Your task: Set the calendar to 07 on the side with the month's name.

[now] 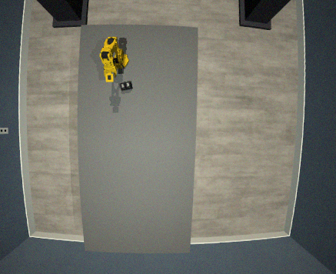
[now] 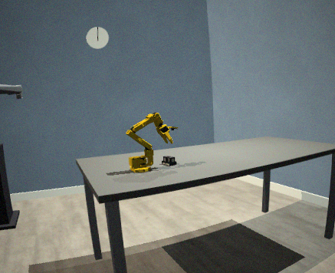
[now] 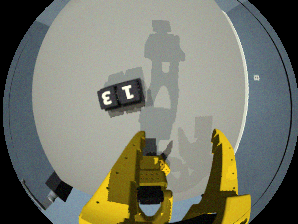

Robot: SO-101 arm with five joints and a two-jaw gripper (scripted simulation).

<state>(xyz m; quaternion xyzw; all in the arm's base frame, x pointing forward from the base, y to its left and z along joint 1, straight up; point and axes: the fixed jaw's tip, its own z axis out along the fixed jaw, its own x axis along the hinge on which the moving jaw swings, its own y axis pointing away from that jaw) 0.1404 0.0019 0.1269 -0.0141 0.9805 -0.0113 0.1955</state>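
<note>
Gray table (image 1: 139, 154) (image 2: 215, 161) (image 3: 75, 65): my gripper (image 1: 109, 78) (image 2: 172, 135) (image 3: 180, 132) apart, empty, above; dark cubes (image 1: 126, 85) (image 2: 169, 159) (image 3: 121, 94) side by side, near one end, wide surface beyond.

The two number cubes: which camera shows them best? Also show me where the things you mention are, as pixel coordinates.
The wrist view: the top digits on the number cubes (image 1: 126, 85) (image 2: 169, 159) (image 3: 121, 95), a 1 and a 3, are readable. The top view shows pale blurs; the exterior view, just small dark blocks.

Cubes (image 1: 126, 85) (image 2: 169, 159) (image 3: 121, 95) side by side on table (image 1: 139, 154) (image 2: 231, 157) (image 3: 75, 55)

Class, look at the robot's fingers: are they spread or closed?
Spread: in the wrist view, a wide gap separates the two yellow fingers.
</note>
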